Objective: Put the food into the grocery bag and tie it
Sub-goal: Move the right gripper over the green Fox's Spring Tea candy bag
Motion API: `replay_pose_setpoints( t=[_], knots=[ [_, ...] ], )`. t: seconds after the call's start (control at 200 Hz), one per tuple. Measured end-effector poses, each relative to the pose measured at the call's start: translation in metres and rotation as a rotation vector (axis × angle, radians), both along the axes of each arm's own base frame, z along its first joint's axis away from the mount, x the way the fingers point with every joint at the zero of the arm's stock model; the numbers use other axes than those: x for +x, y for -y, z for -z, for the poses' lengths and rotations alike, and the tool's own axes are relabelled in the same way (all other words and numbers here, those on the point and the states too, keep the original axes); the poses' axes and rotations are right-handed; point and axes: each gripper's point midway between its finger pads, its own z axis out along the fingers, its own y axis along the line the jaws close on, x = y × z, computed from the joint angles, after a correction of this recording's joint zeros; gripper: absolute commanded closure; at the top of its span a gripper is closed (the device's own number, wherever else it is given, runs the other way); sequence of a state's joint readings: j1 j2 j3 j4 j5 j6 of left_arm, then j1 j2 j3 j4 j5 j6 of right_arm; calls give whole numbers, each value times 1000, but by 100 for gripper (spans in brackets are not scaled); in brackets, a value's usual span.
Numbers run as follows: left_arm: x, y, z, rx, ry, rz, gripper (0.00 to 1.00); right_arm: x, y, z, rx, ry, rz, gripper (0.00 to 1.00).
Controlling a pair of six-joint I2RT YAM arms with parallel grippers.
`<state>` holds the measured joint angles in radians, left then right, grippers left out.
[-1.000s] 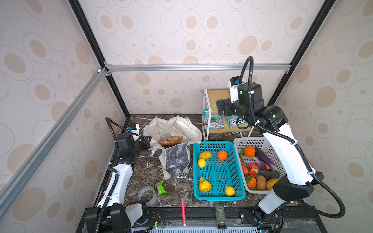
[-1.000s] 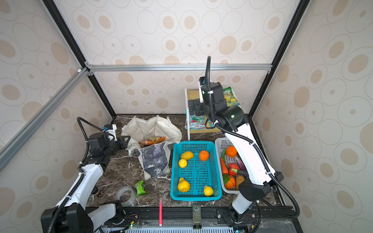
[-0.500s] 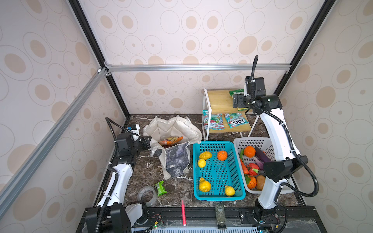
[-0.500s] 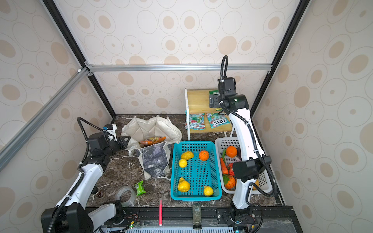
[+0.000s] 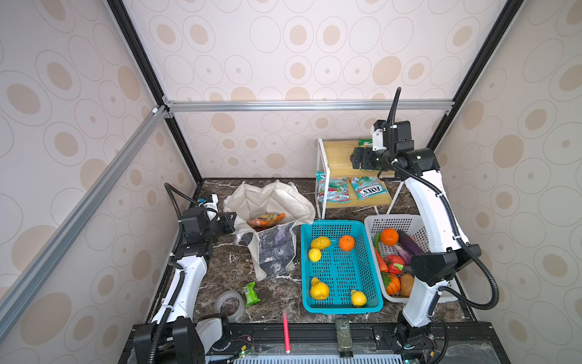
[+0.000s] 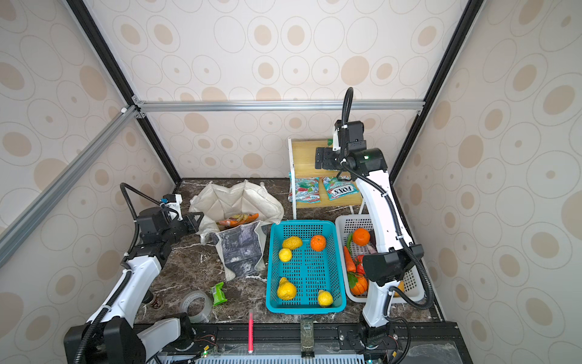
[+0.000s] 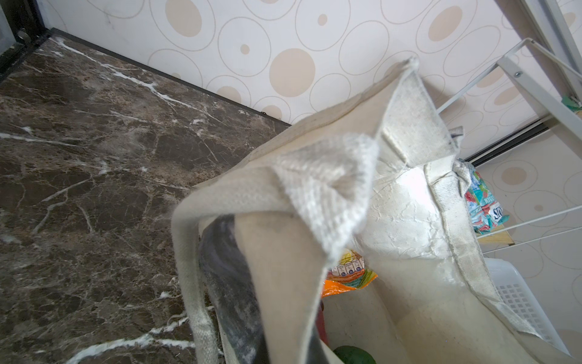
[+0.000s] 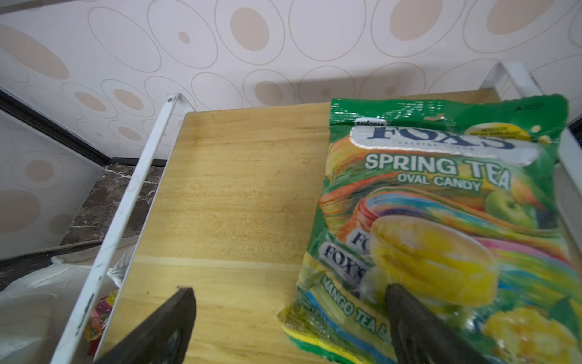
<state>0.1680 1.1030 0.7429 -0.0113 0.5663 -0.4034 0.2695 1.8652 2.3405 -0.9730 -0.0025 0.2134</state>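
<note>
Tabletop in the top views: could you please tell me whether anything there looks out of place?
Yes: a small green packet lies loose on the marble beside a tape roll, outside the grocery bag, teal basket and white basket.

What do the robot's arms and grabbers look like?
The left arm and right arm have smooth white shells, chunky black joints and ribbed black hoses looping off them. The right gripper has two dark pointed fingers. A small green light glows near the right arm's wrist.
</note>
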Motion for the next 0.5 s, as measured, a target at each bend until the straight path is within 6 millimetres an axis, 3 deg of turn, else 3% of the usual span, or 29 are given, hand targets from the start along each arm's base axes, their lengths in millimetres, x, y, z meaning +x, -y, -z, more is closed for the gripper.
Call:
replay_pose_setpoints(
  t=[0.215, 0.37, 0.5],
  knots=[
    [0, 0, 0, 0, 0, 0, 100, -18, 13, -30, 18, 58, 22, 1],
    [0, 0, 0, 0, 0, 0, 100, -34, 60, -54, 35, 107, 132, 2],
    [0, 0, -1, 1, 2, -1, 100, -34, 87, -45, 60, 76, 192, 13]
  ],
)
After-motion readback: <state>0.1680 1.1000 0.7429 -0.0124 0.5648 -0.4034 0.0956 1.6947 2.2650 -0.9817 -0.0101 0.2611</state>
